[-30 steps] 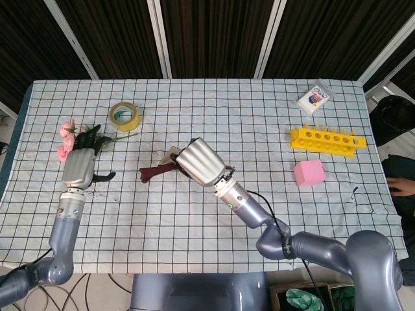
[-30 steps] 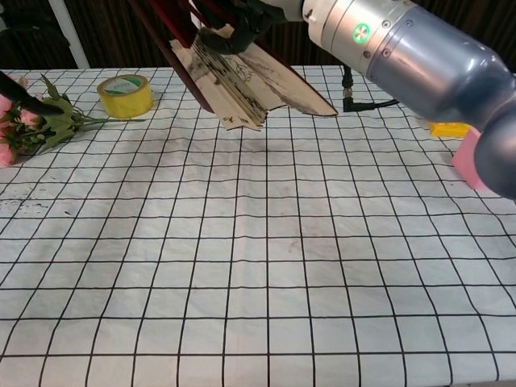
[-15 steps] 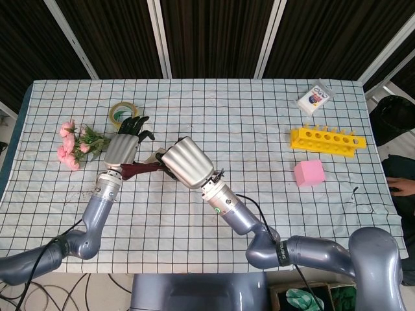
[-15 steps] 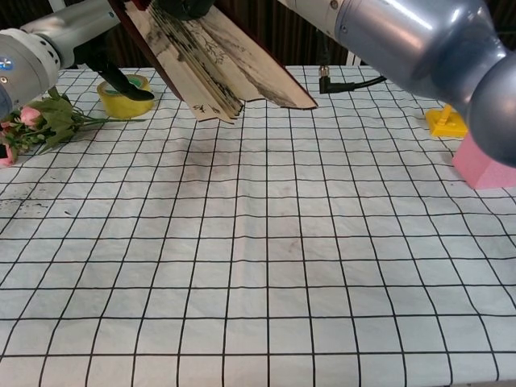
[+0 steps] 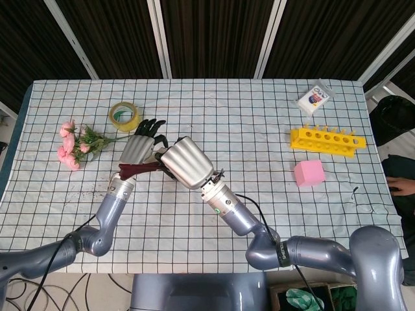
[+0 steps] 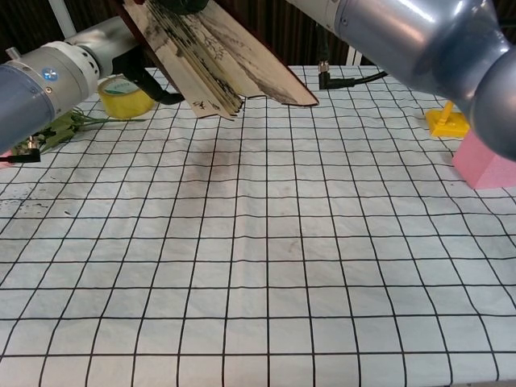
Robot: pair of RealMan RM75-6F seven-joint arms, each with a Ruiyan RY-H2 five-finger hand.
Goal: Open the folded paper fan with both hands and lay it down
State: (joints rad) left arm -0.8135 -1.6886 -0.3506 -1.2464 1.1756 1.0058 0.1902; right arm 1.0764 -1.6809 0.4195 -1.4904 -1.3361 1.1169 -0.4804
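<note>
Right hand (image 5: 186, 162) curled closed mid-table — left hand (image 5: 139, 148) just beside it, fingers extended, arm reaching in

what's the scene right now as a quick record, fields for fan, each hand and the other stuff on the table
fan: held above the table, partly spread, not yet laid down
right hand: grips the fan from above
left hand: at the fan's dark left end, fingers extended; contact cannot be told
tape: yellow roll, far left of table
flowers: pink bunch lying near the left edge
rack: yellow, right side
block: pink, just in front of the rack
packet: far right corner
table: white cloth with black grid
</note>
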